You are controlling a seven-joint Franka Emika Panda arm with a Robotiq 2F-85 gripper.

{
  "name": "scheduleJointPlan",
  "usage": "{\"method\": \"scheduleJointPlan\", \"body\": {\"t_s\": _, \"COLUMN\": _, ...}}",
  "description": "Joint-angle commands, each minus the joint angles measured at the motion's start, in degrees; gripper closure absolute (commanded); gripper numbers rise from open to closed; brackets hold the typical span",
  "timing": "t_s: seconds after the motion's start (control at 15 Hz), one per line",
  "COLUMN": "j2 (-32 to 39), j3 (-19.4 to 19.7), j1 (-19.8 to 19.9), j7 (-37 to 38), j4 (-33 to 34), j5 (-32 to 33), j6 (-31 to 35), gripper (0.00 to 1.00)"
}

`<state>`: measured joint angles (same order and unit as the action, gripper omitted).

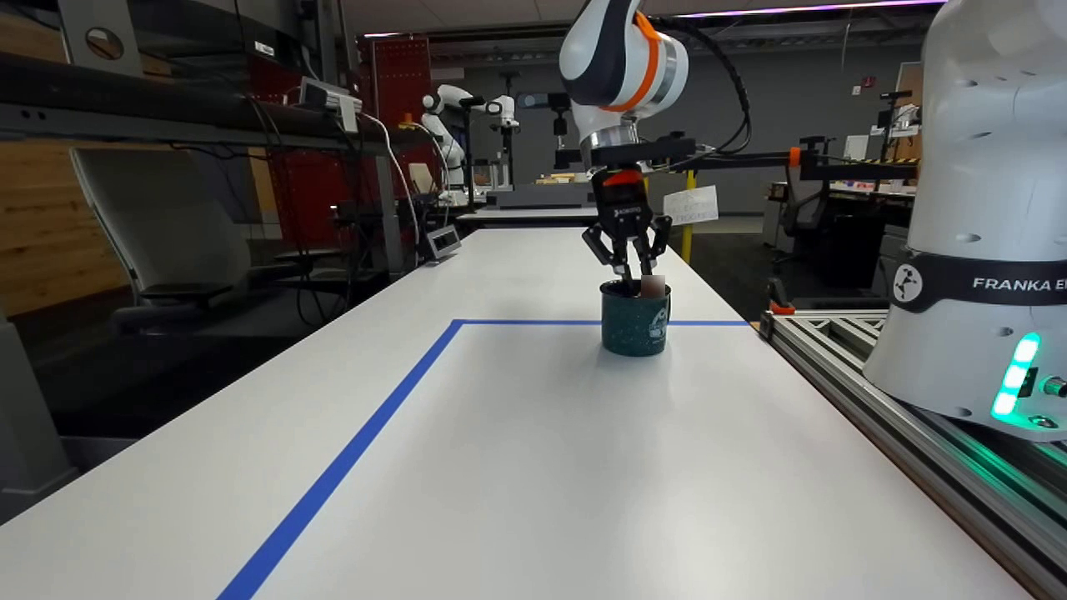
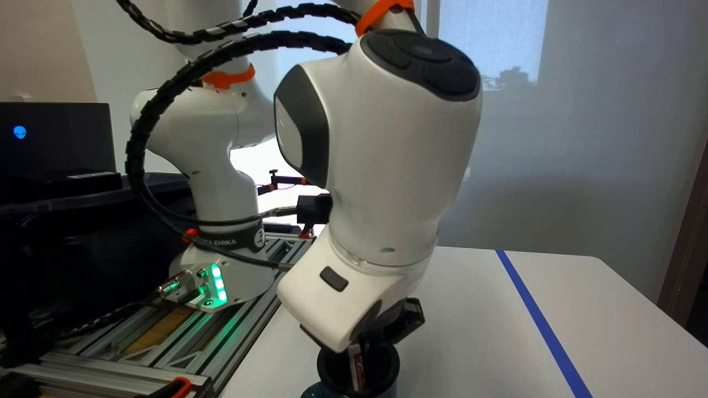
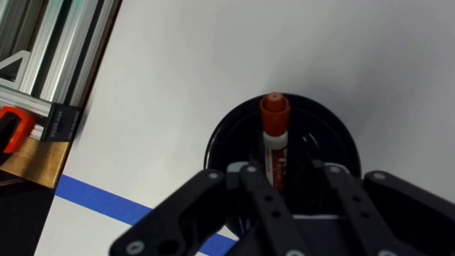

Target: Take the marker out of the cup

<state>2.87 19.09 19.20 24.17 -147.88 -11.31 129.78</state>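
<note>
While the gripper [image 3: 288,166] stood with fingers parted wider than the marker [image 3: 276,140] between them, clamping nothing, the marker sat in the cup [image 2: 390,377], orange end up, lower end obscured in the wrist view, the cup's base cropped in an exterior view.

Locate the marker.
The marker is inside the cup, right of centre in the wrist view, its lower part appearing between the fingers of the open gripper.

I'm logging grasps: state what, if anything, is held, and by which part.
Nothing is held: in the wrist view the fingers stand apart, with a gap showing beside the marker in the cup.
</note>
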Motion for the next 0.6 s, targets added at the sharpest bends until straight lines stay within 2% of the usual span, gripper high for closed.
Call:
{"method": "scheduleJointPlan", "body": {"t_s": 0.0, "j2": -0.43, "j3": 0.25, "j1": -0.33, "j7": 1.1, "j4": -1.67, "j5": 0.73, "j6": 1.75, "gripper": 0.54}}
{"method": "scheduleJointPlan", "body": {"t_s": 0.27, "j2": 0.07, "j3": 0.29, "j1": -0.32, "j7": 0.96, "j4": -2.11, "j5": 0.61, "j6": 1.89, "gripper": 0.58}}
{"method": "scheduleJointPlan", "body": {"t_s": 0.53, "j2": 0.23, "j3": 0.21, "j1": -0.32, "j7": 0.06, "j4": -1.83, "j5": 0.02, "j6": 1.42, "gripper": 0.56}}
